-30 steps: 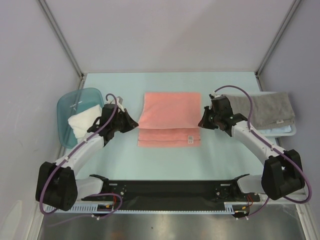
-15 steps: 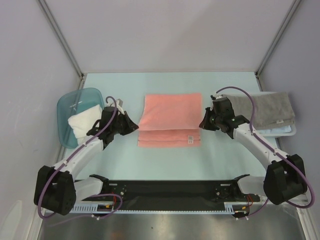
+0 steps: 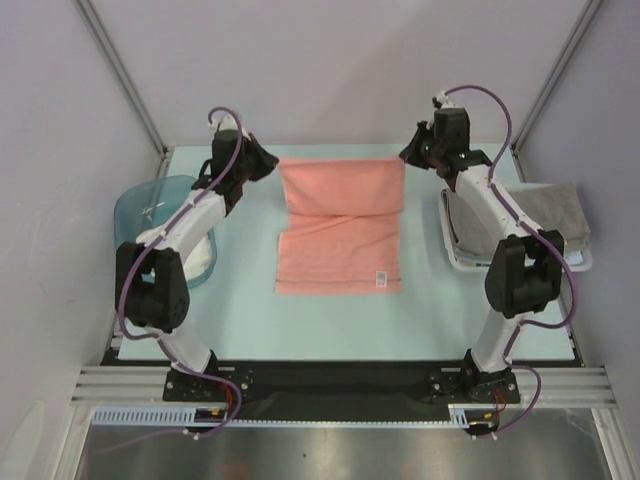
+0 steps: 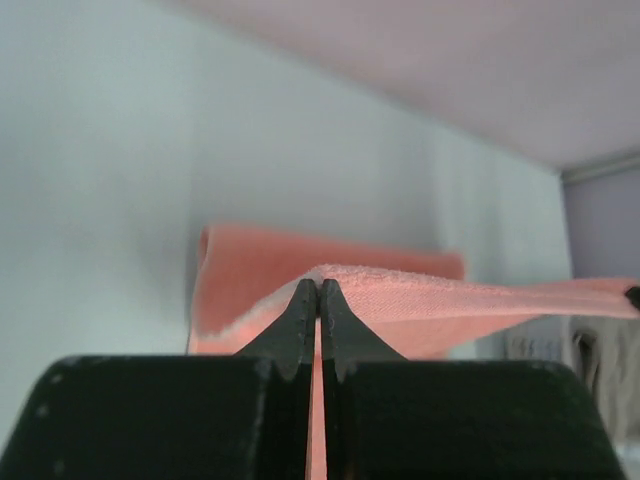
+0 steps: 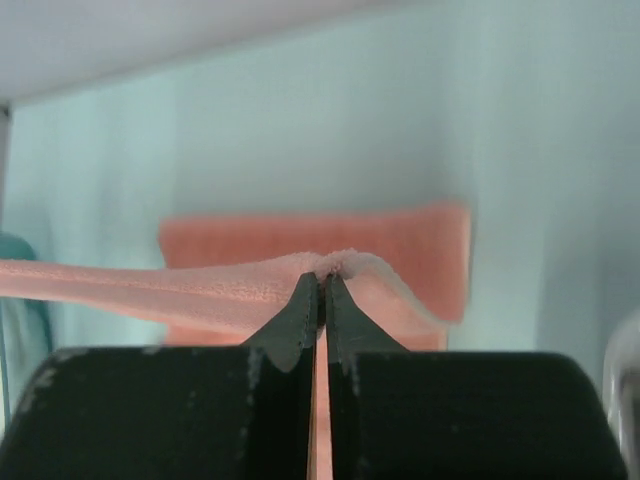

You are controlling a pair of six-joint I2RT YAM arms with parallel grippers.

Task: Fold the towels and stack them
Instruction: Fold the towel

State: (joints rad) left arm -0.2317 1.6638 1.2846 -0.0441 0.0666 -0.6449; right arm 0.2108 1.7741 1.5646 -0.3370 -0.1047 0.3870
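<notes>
The salmon-pink towel (image 3: 340, 240) lies mid-table, its white label (image 3: 381, 277) near the front right corner. Its far edge is raised and stretched between both grippers. My left gripper (image 3: 272, 165) is shut on the far left corner and my right gripper (image 3: 405, 158) on the far right corner. In the left wrist view the jaws (image 4: 319, 286) pinch the pink towel's edge (image 4: 420, 290); in the right wrist view the jaws (image 5: 325, 277) pinch a bunched pink towel edge (image 5: 230, 285). A grey towel (image 3: 560, 208) lies at the right.
A translucent blue tub (image 3: 150, 205) stands at the left, partly behind my left arm. A white basket (image 3: 452, 235) stands at the right beneath the grey towel, behind my right arm. Walls enclose the far end and both sides.
Both arms have swung from the towel's sides to the far end, carrying its pinched corners up and away. The pink towel now reaches farther back with its far edge raised.
</notes>
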